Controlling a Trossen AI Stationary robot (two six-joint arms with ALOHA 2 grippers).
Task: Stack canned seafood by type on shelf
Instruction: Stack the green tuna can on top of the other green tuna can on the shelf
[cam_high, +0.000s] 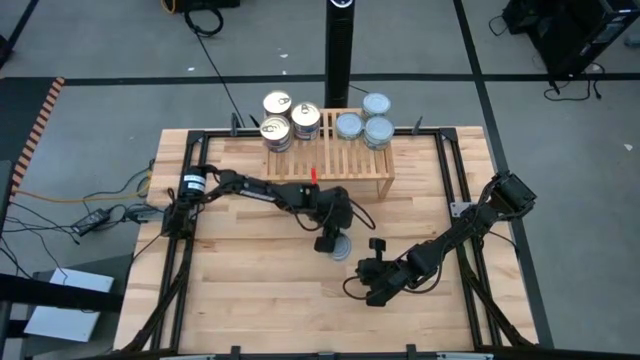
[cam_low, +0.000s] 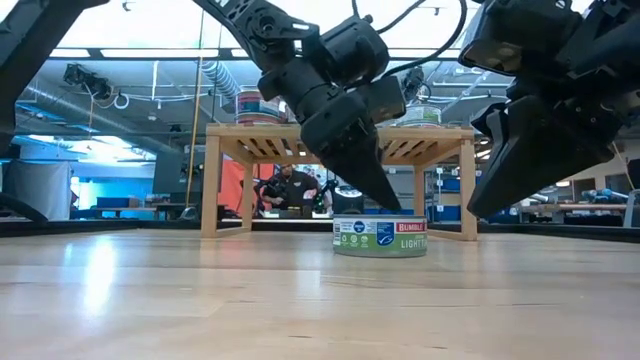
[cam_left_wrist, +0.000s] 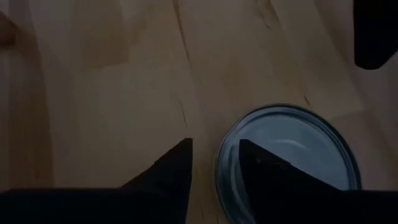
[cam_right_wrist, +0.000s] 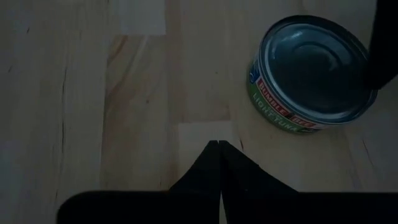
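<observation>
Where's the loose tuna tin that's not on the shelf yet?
In the high view the tuna tin sits on the table near its middle, in front of the shelf, right under the left gripper.

Tin (cam_left_wrist: 292, 155) rim under left jaws

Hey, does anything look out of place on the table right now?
One silver-lidded tuna tin sits alone on the tabletop, upright and undamaged, while the other tins are stacked on the shelf. The left gripper is over it, fingers apart at its rim.
</observation>
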